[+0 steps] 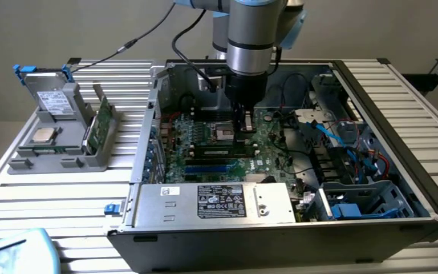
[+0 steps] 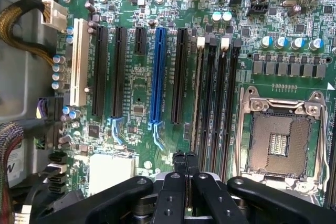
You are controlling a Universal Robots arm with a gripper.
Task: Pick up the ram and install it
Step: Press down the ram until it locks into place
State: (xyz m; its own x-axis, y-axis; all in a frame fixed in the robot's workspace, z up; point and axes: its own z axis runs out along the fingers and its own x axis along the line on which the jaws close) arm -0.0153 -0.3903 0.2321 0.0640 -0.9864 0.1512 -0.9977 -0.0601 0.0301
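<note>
**Gripper pressed together over the board, holding nothing that can be seen**

Exterior view, near to far: the grey power box (image 1: 211,201) sits at the case's (image 1: 401,171) front edge. Behind it, on the motherboard (image 1: 203,137), the ram (image 1: 219,152) stands on edge in a slot, level. The gripper (image 1: 243,137) hangs just beyond it, at about 1 o'clock from the ram's middle. In the wrist view the gripper (image 2: 185,157) has its fingertips closed flat against each other. Outside the case, at 9 o'clock, a grey tray (image 1: 32,157) holds another green board (image 1: 100,123) upright.

Silver-grey arm (image 1: 248,40), blue caps, black hand (image 2: 185,169)
</note>
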